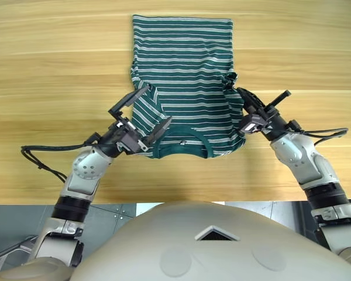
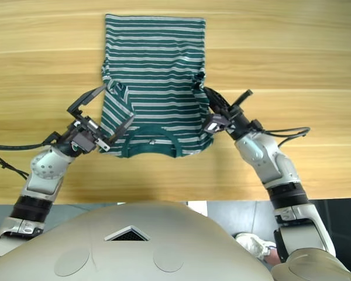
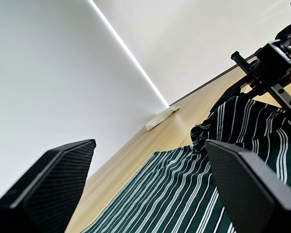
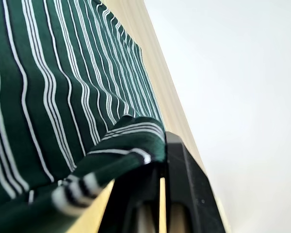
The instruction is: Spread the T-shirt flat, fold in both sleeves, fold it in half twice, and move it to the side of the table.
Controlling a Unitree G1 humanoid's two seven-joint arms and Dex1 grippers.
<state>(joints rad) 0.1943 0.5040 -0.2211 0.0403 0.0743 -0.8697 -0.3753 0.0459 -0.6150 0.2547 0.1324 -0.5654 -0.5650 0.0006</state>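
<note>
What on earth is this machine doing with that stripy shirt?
A two-armed robot is folding a green striped T-shirt that lies on a wooden table, collar toward the robot. Its right claw is pinched shut on a bunch of fabric at the shirt's right edge, near the sleeve. Its left claw is open above the left shoulder area, where the sleeve appears to be already folded in. The halving folds are not yet done.
</note>
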